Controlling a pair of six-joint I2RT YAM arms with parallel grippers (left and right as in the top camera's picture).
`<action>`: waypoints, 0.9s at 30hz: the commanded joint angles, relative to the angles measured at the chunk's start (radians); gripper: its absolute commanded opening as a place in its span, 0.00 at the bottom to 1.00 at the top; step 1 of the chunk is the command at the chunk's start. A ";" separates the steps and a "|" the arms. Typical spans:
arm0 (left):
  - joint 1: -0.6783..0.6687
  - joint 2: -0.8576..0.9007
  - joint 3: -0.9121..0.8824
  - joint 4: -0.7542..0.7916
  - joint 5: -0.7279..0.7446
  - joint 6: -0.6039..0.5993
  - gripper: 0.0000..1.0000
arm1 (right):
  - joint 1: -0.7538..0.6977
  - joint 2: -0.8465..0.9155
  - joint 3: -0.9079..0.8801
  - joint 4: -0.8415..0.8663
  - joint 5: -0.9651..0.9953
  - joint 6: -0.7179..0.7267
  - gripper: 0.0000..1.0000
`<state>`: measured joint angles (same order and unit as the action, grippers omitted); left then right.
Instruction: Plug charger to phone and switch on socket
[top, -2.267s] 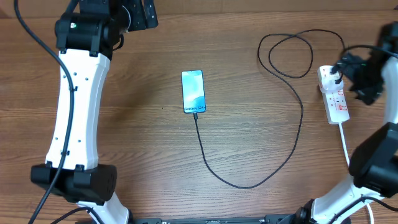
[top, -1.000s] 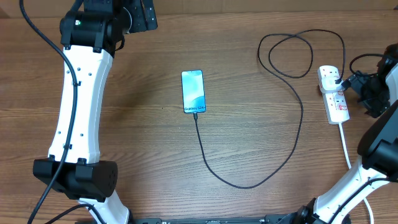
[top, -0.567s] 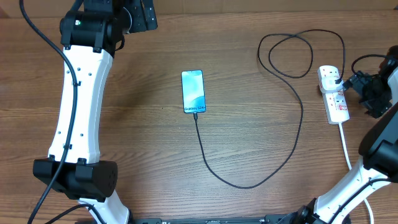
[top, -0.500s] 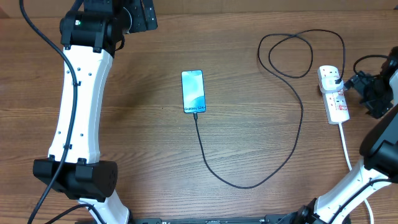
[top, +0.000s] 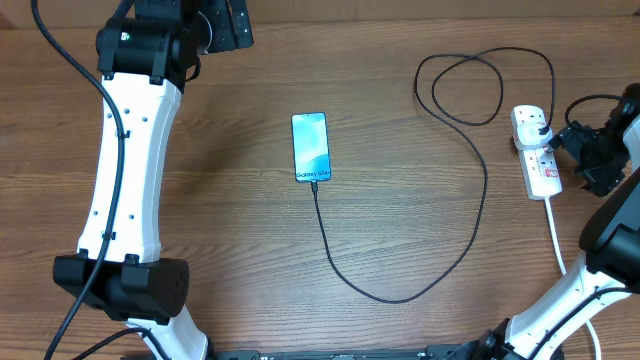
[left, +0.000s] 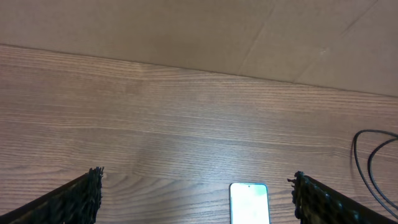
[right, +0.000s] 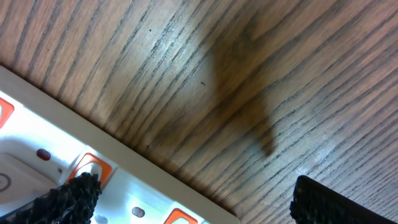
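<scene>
The phone (top: 310, 146) lies face up mid-table with its light blue screen lit; it also shows in the left wrist view (left: 249, 202). The black charger cable (top: 480, 190) runs from the phone's near end in a long loop to its white plug (top: 541, 124) in the white socket strip (top: 536, 150). My right gripper (top: 580, 150) is open, just right of the strip; in the right wrist view one finger tip rests over an orange switch of the socket (right: 99, 186). My left gripper (left: 196, 196) is open, high at the table's far left.
The socket's thick white cord (top: 556, 235) runs toward the near right edge. The charger cable coils in loops (top: 470, 85) at the far right. A cardboard wall (left: 199, 31) stands behind the table.
My right gripper drew back from over the socket to its right side, then edged slightly left toward it. The left arm, phone and cable have not moved.
</scene>
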<state>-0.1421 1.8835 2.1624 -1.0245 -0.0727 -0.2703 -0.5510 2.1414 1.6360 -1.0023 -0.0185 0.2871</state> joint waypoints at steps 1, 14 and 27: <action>-0.001 0.002 -0.002 0.003 -0.016 0.012 1.00 | 0.000 0.014 -0.008 0.022 -0.009 -0.003 1.00; -0.001 0.002 -0.002 0.003 -0.016 0.012 1.00 | -0.001 0.014 -0.027 0.026 -0.012 0.000 1.00; -0.001 0.002 -0.002 0.003 -0.016 0.012 1.00 | 0.000 0.014 -0.058 0.035 -0.115 -0.030 1.00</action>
<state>-0.1421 1.8835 2.1624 -1.0245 -0.0727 -0.2703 -0.5632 2.1426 1.6096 -0.9508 -0.0769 0.2878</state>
